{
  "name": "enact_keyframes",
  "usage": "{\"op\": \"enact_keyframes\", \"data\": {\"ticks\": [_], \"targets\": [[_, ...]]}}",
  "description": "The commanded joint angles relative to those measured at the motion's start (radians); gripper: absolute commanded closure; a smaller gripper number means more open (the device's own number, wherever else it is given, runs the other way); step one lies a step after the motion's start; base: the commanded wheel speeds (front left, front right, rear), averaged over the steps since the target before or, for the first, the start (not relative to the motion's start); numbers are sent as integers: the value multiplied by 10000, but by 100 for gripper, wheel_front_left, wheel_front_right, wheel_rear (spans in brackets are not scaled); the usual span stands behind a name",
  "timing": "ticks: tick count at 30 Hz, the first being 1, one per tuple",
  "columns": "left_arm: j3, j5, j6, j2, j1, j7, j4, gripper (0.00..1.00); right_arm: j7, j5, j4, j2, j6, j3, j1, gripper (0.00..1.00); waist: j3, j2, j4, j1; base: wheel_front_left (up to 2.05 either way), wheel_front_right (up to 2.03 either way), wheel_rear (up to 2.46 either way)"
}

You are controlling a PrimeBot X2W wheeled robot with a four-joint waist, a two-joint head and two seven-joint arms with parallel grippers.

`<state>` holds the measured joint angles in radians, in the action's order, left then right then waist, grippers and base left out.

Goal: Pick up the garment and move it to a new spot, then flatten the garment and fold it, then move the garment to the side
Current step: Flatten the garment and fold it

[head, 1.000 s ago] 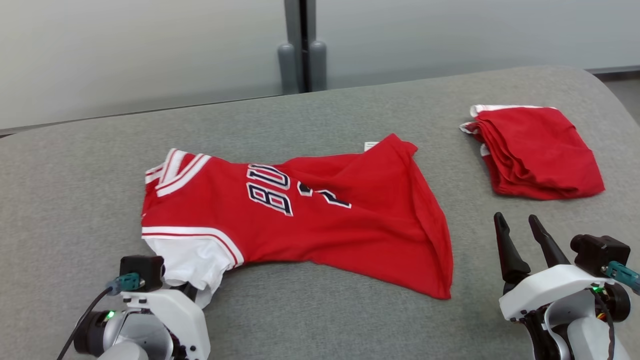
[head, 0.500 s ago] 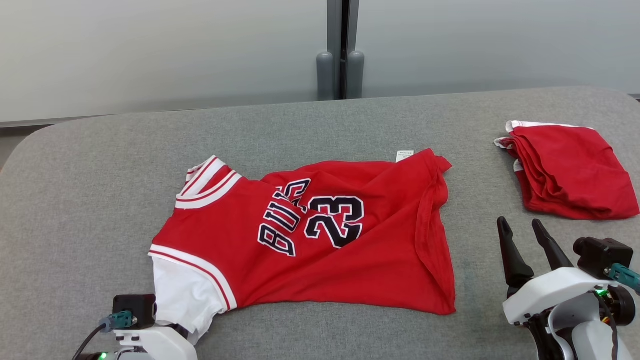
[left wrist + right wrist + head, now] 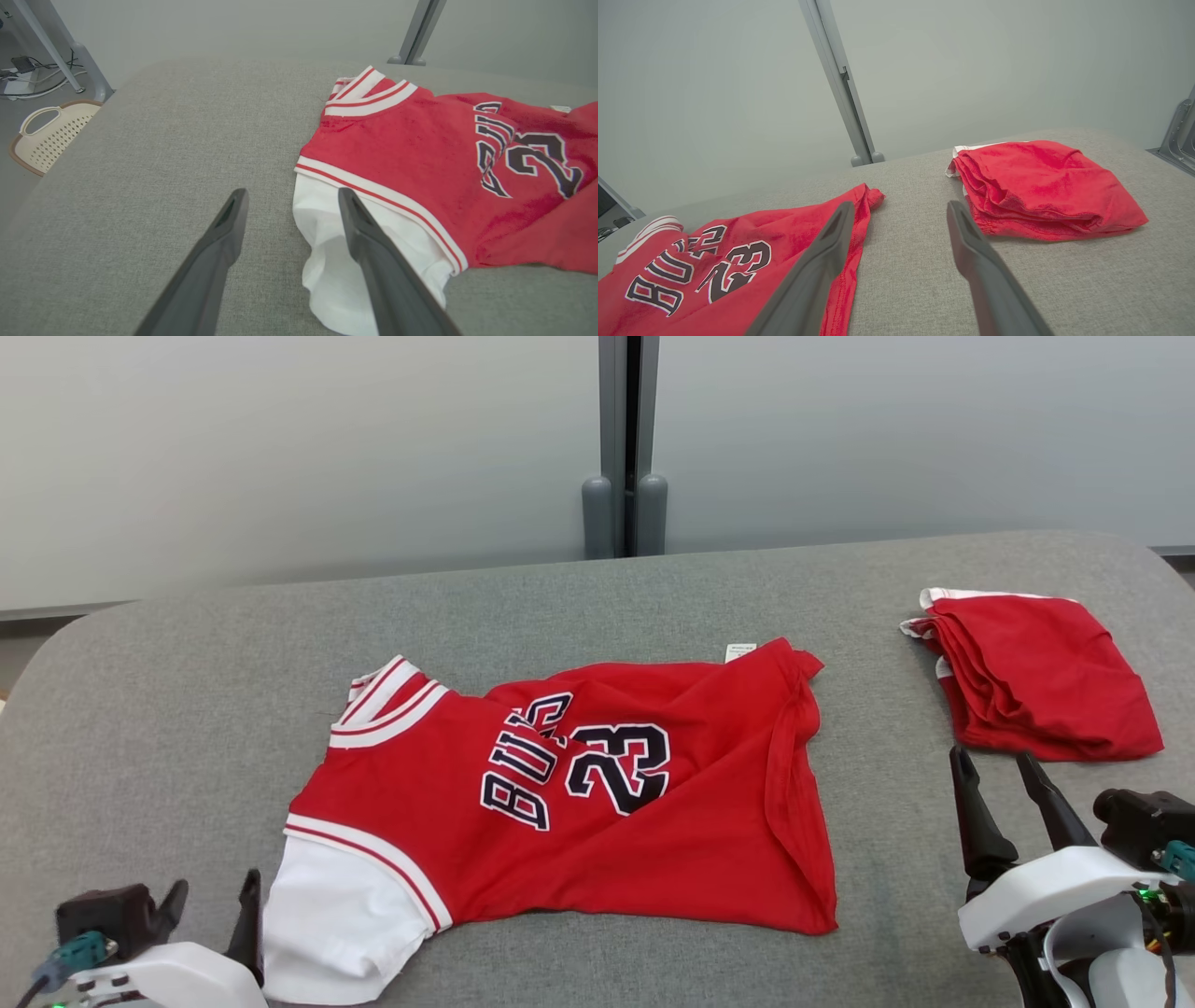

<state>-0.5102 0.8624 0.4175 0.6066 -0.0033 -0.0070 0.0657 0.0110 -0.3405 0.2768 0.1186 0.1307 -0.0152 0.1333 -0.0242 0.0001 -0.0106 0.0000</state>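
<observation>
Red jersey (image 3: 597, 803) rumpled | left fingers (image 3: 249, 919) spread, empty; at white sleeve (image 3: 336, 919) edge | right fingers (image 3: 973, 817) spread, empty; apart from hem

red jersey (image 3: 579, 803), white-edged dark lettering and "23" face up, part of lettering lost in crease. lies spread on grey surface (image 3: 187, 691), rumpled, far side folded over itself. white sleeve (image 3: 336, 915) just beside left gripper (image 3: 214, 882), on its right. hem end toward right gripper (image 3: 990, 755), apart from it, on its left.
</observation>
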Motion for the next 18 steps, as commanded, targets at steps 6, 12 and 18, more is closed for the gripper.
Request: {"op": "enact_keyframes", "data": {"ticks": [6, 12, 18], "targets": [[510, -205, 506, 294, 358, -569, -930, 0, -160, 133, -401, -31, 0, 97, -281, 0, 264, -1, -103, 0, 0, 0, 0], [446, -432, 624, 60, 666, -1213, -1442, 0, -386, 166, -986, -160, 0, 263, -635, 0, 363, -1, -290, 0, 0, 0, 0], [589, -581, 742, -91, 872, -1827, -1571, 0, -510, 208, -1492, -256, 0, 291, -1080, 0, 436, -1, -417, 0, 0, 0, 0]]}}
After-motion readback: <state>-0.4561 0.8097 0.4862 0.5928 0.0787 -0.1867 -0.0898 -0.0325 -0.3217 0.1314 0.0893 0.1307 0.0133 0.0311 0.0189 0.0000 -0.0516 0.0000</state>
